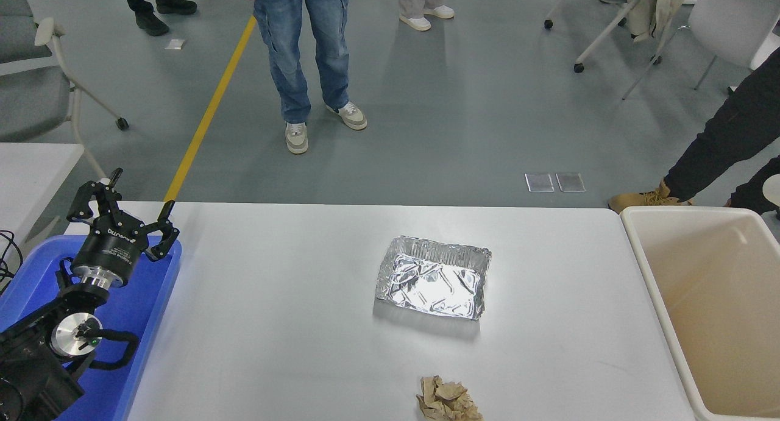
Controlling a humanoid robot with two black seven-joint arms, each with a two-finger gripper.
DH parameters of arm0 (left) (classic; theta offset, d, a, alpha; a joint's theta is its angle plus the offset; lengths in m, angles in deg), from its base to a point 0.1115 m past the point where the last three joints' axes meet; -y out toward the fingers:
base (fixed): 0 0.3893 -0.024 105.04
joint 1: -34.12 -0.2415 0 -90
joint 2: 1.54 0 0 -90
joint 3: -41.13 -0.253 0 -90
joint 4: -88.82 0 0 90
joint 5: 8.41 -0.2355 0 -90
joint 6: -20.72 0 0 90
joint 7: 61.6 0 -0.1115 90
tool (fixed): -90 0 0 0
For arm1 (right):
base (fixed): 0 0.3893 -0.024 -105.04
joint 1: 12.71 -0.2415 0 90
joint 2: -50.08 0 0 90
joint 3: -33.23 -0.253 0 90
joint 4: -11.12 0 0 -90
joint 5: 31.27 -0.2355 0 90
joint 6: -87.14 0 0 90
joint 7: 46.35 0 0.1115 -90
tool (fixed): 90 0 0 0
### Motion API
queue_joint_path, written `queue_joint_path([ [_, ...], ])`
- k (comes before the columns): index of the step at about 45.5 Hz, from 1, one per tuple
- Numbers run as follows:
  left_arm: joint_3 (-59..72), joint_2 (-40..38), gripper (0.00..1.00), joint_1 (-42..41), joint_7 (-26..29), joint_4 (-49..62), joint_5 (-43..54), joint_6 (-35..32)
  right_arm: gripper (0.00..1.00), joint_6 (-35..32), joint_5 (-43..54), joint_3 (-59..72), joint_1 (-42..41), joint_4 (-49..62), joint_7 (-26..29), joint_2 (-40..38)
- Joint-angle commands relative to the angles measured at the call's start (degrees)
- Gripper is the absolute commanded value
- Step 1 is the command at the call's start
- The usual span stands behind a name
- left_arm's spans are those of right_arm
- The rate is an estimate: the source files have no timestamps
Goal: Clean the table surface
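The white table surface [292,323] fills the lower middle of the head view. On it lie a crumpled foil tray [434,278] near the centre and a crumpled brown paper ball [448,399] at the front edge. My left gripper [125,203] is open and empty, parked above the blue bin at the lower left. My right gripper is out of view. Only a sliver of a white cup [772,192] shows at the right edge, above the beige bin.
A beige plastic bin [661,299] stands against the table's right end. A blue bin [143,311] sits at the left end under my left arm. A smaller white table [30,165] is at the far left. People stand beyond the far edge.
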Motion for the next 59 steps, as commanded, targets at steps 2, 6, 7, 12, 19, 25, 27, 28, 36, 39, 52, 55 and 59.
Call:
queue_joint_path([
  [2, 0.00, 0.00, 1.00, 0.00, 0.00, 0.00, 0.00, -0.04, 0.00, 3.22, -0.10, -2.95, 3.93, 0.95, 8.06, 1.15],
  [6, 0.00, 0.00, 1.00, 0.00, 0.00, 0.00, 0.00, 0.04, 0.00, 3.31, -0.19, -4.80, 5.42, 0.95, 8.68, 1.50],
  [7, 0.00, 0.00, 1.00, 0.00, 0.00, 0.00, 0.00, 0.04, 0.00, 3.31, -0.19, -5.33, 5.77, 0.95, 8.68, 1.51],
  [12, 0.00, 0.00, 1.00, 0.00, 0.00, 0.00, 0.00, 0.04, 0.00, 3.48, -0.28, -6.82, 8.15, 0.95, 8.68, 3.00],
  [19, 0.00, 0.00, 1.00, 0.00, 0.00, 0.00, 0.00, -0.04, 0.00, 4.71, -0.36, -7.00, 10.69, 0.86, 8.68, 5.46],
  [25, 0.00, 0.00, 1.00, 0.00, 0.00, 0.00, 0.00, 0.04, 0.00, 5.50, -0.45, -7.79, 12.63, 0.77, 8.59, 7.30],
  [27, 0.00, 0.00, 1.00, 0.00, 0.00, 0.00, 0.00, -0.04, 0.00, 5.68, -0.45, -8.14, 13.16, 0.77, 8.59, 8.01],
  [28, 0.00, 0.00, 1.00, 0.00, 0.00, 0.00, 0.00, -0.04, 0.00, 5.77, -0.54, -8.14, 13.33, 0.69, 8.59, 8.27],
  [36, 0.00, 0.00, 1.00, 0.00, 0.00, -0.09, 0.00, -0.04, 0.00, 6.64, -0.54, -8.23, 14.39, 0.60, 8.50, 10.64],
  [39, 0.00, 0.00, 1.00, 0.00, 0.00, 0.00, 0.00, -0.04, 0.00, 7.17, -0.54, -8.23, 14.56, 0.60, 8.50, 11.43],
  [52, 0.00, 0.00, 1.00, 0.00, 0.00, 0.00, 0.00, 0.04, 0.00, 9.28, -0.45, -8.23, 16.59, 0.86, 8.50, 15.04],
  [55, 0.00, 0.00, 1.00, 0.00, 0.00, 0.00, 0.00, 0.04, 0.00, 9.55, -0.45, -8.23, 16.67, 0.86, 8.50, 15.30],
  [59, 0.00, -0.08, 1.00, 0.00, 0.00, 0.00, 0.00, 0.04, 0.00, 9.63, -0.54, -8.23, 16.85, 0.86, 8.50, 15.39],
])
